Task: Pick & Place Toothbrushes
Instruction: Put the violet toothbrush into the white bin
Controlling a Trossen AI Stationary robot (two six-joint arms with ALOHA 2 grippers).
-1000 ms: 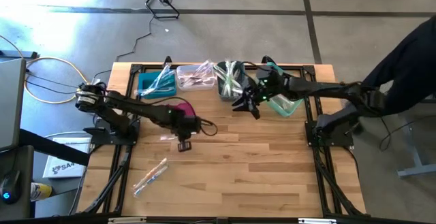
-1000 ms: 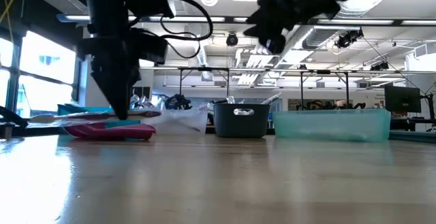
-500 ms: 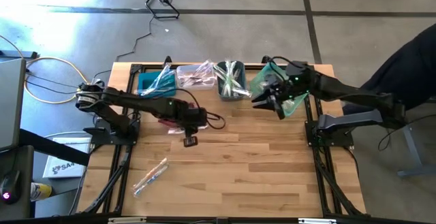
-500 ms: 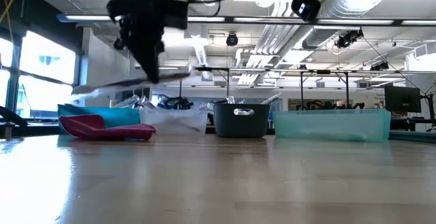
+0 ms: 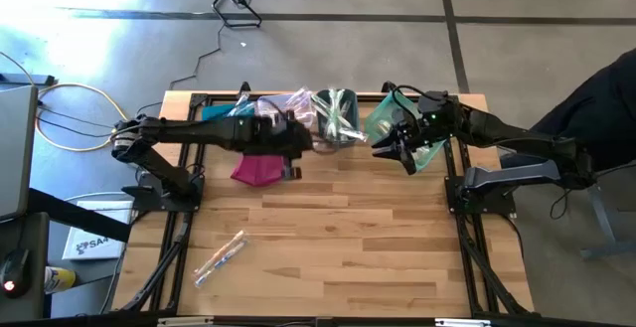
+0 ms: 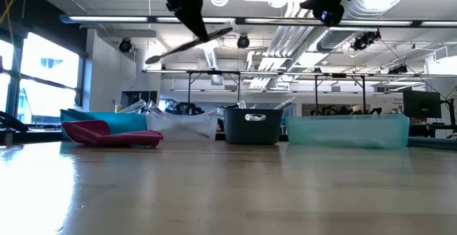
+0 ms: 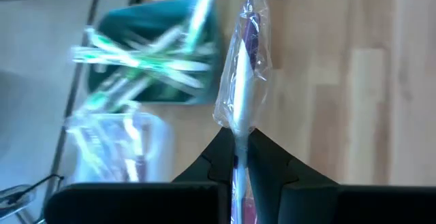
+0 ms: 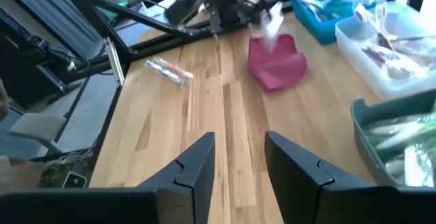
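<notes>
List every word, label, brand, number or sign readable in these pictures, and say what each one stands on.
Dark print on the white box on the floor left of the table: partly readable, something like "SA4".
Label on the front of the dark grey bin: a pale patch only, not readable.
Wrapped toothbrush held in the left gripper: no readable print.
Blue bin, teal bin, magenta pouch: no text visible.

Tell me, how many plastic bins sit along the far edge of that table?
4, in one row: a blue bin at the left, then a clear bin, a grey bin, and a teal bin at the right. The arms hide parts of them.
</notes>
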